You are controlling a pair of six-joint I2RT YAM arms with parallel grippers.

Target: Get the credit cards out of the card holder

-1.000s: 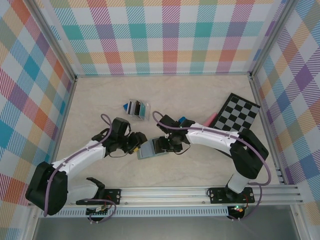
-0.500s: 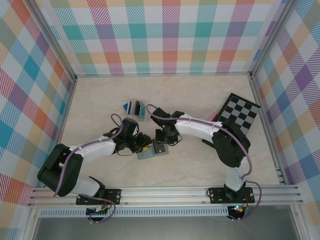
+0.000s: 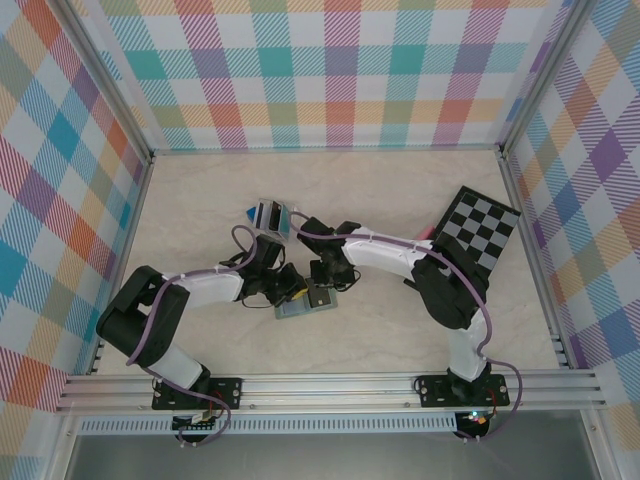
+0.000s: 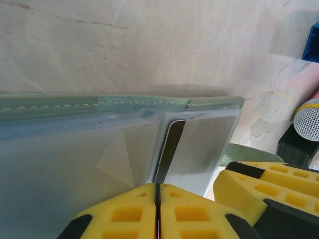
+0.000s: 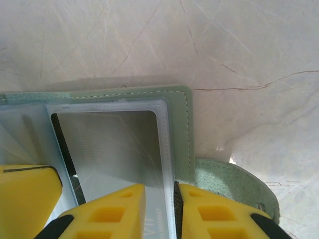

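The card holder (image 3: 300,309) lies open on the table, grey-green outside (image 5: 180,129) with clear pockets. A grey credit card (image 5: 114,144) sits in one pocket, also seen in the left wrist view as the card (image 4: 204,144). A dark strip (image 4: 172,144) runs beside it. My left gripper (image 3: 291,290) is down on the holder's left part, its pads (image 4: 129,209) shut. A thin dark line runs between them, and I cannot tell whether it is a card's edge. My right gripper (image 5: 159,209) stands over the pocket's right edge, with the jaws a narrow gap apart.
A clear stand of upright cards (image 3: 270,213) and a small blue piece (image 3: 250,211) sit just behind the grippers. A checkerboard (image 3: 478,228) lies at the back right. The holder's green tab (image 5: 234,184) sticks out to the right. Plaid walls enclose the table.
Both arms have folded in closer over the card holder. Both grippers have narrowed, the left one until its pads meet. The holder has stayed in place.
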